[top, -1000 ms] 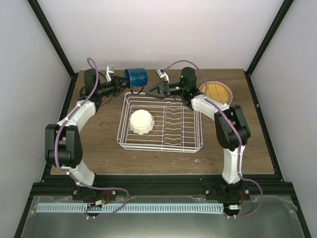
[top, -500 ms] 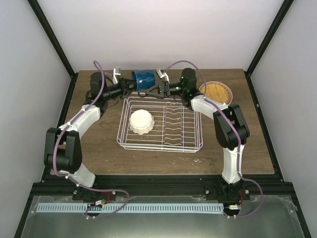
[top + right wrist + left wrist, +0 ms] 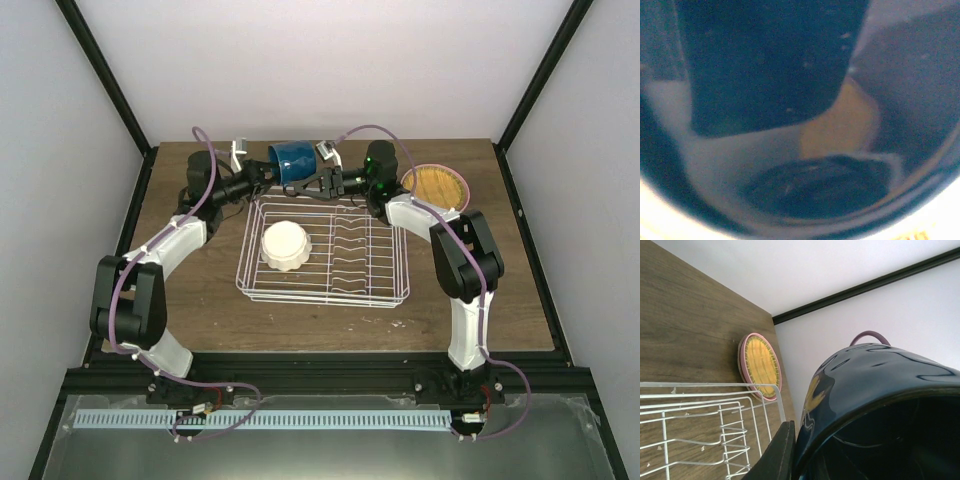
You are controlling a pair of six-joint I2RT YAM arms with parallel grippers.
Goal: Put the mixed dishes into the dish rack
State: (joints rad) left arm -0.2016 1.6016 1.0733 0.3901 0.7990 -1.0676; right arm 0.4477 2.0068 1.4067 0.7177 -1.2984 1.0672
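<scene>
1. Moved: left claw [image 3: 262,172], clamped on the mug [image 3: 293,160], carried it along the far edge of the rack [image 3: 350,260] to the right claw [image 3: 312,180].
2. Right claw narrowed at the mug; whether it grips cannot be told.
3. Handover likely; mug not yet racked.

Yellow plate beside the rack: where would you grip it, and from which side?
Probably its rim, coming from above at the near edge. The yellow plate lies flat on top of a pink plate, so only its thin outer edge offers the gripper something to pinch.
</scene>
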